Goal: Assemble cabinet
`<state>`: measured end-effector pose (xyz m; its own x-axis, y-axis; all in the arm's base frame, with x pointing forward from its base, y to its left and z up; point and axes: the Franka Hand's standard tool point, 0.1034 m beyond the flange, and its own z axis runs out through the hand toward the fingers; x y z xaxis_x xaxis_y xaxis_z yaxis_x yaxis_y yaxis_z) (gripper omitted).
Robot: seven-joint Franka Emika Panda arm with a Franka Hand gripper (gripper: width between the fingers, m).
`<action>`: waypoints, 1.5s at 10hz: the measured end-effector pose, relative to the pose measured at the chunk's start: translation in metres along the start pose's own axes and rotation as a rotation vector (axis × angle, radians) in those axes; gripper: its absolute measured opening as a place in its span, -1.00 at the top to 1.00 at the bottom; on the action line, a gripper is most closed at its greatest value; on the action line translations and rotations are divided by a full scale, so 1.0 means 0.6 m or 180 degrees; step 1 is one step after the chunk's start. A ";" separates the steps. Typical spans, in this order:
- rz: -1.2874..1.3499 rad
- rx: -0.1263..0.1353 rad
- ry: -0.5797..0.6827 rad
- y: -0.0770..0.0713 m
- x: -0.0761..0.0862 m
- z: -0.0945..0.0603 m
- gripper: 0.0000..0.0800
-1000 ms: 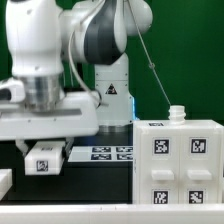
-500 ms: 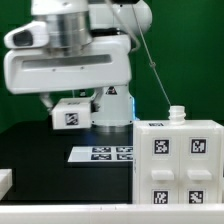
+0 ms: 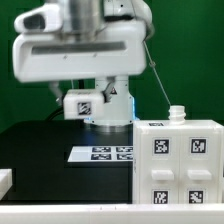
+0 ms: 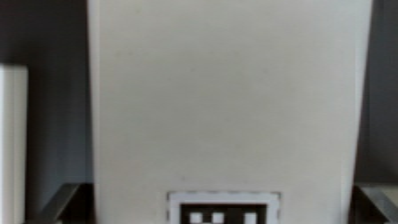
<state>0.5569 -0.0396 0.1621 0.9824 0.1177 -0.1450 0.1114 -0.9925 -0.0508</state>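
The cabinet (image 3: 180,160) is the big white box with square tags at the exterior view's lower right, with a small white knob (image 3: 176,115) on its top. My gripper (image 3: 83,98) hangs in the air over the table, left of the cabinet and well above the table top. It is shut on a white tagged panel (image 3: 83,104). In the wrist view the panel (image 4: 222,100) fills most of the picture, its tag sitting low between my dark fingers (image 4: 71,202), and the gripper (image 4: 222,205) closes on it from both sides.
The marker board (image 3: 105,153) lies flat on the black table below my gripper. Another white part (image 3: 5,182) lies at the exterior view's lower left edge. The arm's base (image 3: 112,105) stands behind, before a green wall.
My gripper has risen from near the table and moved toward the exterior view's right, carrying the white tagged panel with it. The cabinet has not moved.
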 end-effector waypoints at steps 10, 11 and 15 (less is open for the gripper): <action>0.0205 -0.0004 0.0087 -0.120 0.089 -0.054 -0.38; 0.0201 -0.0005 0.0122 -0.148 0.109 -0.055 -0.38; 0.0273 0.0001 0.0099 -0.211 0.123 -0.032 -0.38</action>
<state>0.6180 0.0942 0.1768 0.9925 0.0310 -0.1180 0.0265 -0.9989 -0.0398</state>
